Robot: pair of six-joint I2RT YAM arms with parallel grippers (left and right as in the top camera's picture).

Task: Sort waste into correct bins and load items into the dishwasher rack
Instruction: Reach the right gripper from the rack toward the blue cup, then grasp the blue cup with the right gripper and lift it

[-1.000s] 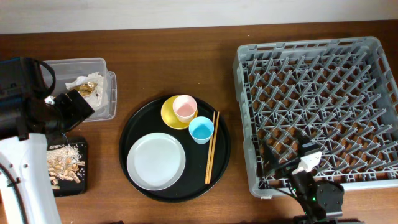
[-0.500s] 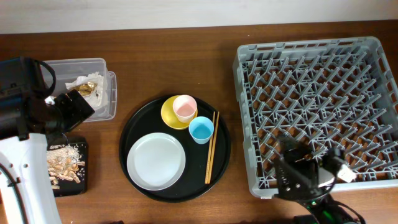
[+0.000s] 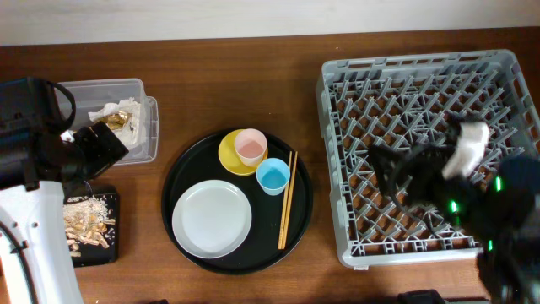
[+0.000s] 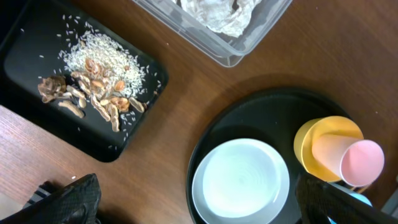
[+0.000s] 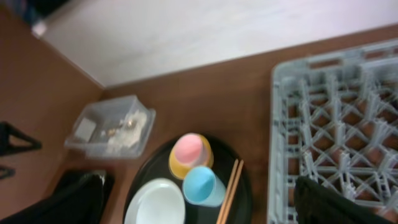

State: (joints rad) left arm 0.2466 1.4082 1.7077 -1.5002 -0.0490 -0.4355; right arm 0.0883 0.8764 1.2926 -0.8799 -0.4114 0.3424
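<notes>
Left claw [image 4: 206, 204]: fingers spread wide, gripping nothing, hovering left of the round black serving tray [image 3: 181, 181]
Right claw [image 5: 199, 202]: spread wide and empty; its arm is a blur above the dishwasher rack [image 3: 329, 143], right of the serving tray
Plate [image 3: 212, 218]: near-left part of the serving tray
Pink cup [image 3: 251, 146]: standing in the yellow dish [image 3: 229, 154], far edge of the serving tray
Light blue cup [image 3: 272, 176]: on the serving tray, just beside the dish
Chopsticks [image 3: 287, 200]: along the serving tray's right side
Clear tub [image 3: 84, 91]: far-left of the serving tray, holding crumpled paper [image 3: 105, 111] and gold foil [image 3: 126, 118]
Shallow black tray [image 3: 114, 221]: near-left of the serving tray, carrying rice and scraps [image 3: 84, 218]
</notes>
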